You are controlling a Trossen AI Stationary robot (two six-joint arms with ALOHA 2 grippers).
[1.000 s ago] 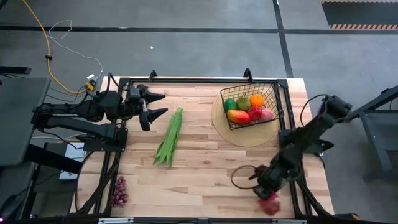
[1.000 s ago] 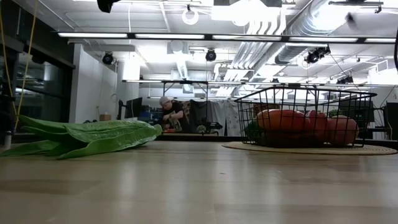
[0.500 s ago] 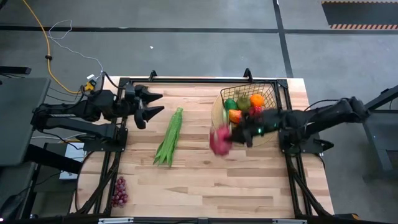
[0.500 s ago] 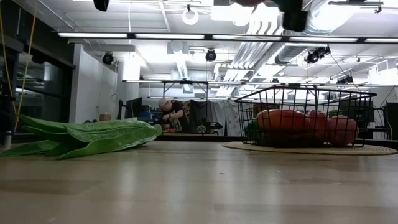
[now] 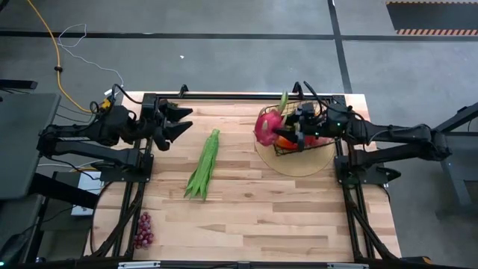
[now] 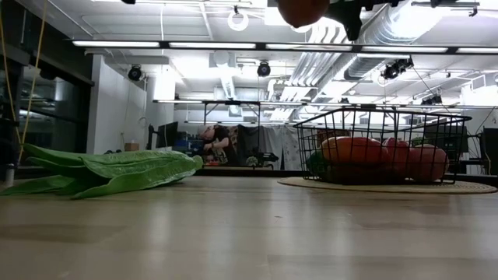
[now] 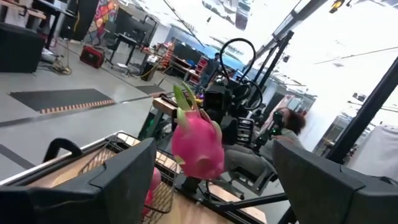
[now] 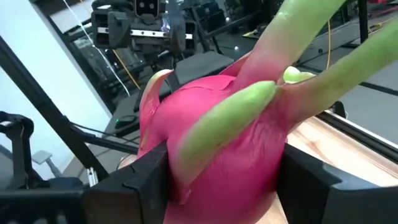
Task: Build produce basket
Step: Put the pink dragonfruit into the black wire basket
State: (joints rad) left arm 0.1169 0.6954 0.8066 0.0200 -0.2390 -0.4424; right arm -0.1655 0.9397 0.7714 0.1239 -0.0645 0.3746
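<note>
We hold the dragon fruit (image 5: pixel 266 126) in our right gripper (image 5: pixel 287 131), the fingers (image 8: pixel 146 177) pressed on either side of its pink body, and it hangs in the air above the near-left rim of the basket (image 5: pixel 326 112). The basket sits on the round mat (image 5: pixel 317 161) at the far right of the counter (image 5: pixel 246 209) and already carries an orange pepper (image 5: pixel 308 119) and other red and green pieces.

Our left gripper (image 5: pixel 181 121) waits well to the left of the basket, its fingers spread and empty. The ear of corn in its green husk lies between it and the basket; the grapes (image 5: pixel 142 230) sit farthest from the basket, at the near-left corner.

We judge the risk to be in the release: the fruit hangs at the rim, not the middle, so letting go here could bounce it off the wire or the piled produce and onto the counter. Its leafy tips could also snag in the mesh.
</note>
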